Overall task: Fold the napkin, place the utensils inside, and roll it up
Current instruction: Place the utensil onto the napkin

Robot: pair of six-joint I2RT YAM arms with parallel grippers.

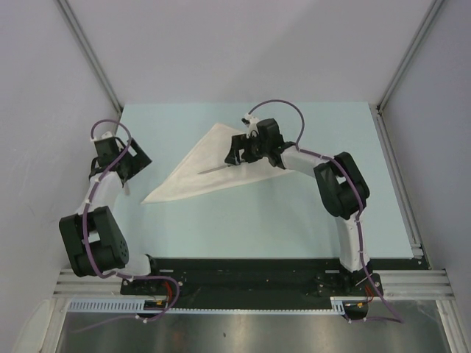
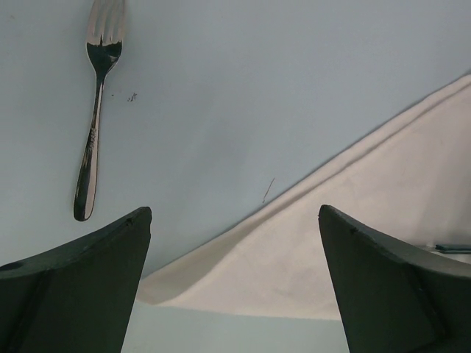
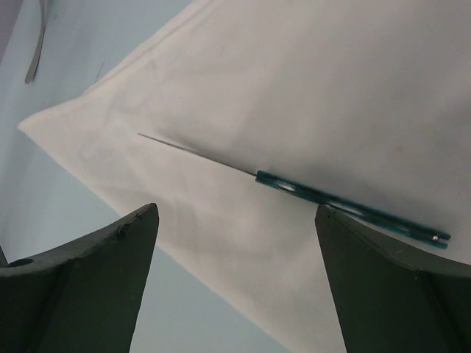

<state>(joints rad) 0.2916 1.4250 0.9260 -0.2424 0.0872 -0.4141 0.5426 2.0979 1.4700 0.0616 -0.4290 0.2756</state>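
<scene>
The white napkin [image 1: 202, 168] lies folded into a triangle on the pale blue table. A knife with a teal handle [image 3: 346, 207] and a thin silver blade rests on the napkin [image 3: 294, 88], pointing toward its left corner. My right gripper [image 3: 237, 213] hovers open just above the napkin's near edge, with the handle beside its right finger and nothing between the fingers; from above, this right gripper [image 1: 237, 151] sits over the cloth's middle. My left gripper [image 2: 235, 220] is open and empty over the bare table near the napkin's left tip [image 2: 346, 235]. A silver fork [image 2: 94, 125] lies on the bare table beyond it.
The pale blue table surface [image 1: 294, 220] is bounded by grey walls at the back and sides. A metal rail [image 1: 401, 184] runs along its right edge. The left gripper [image 1: 131, 168] hangs near the left wall.
</scene>
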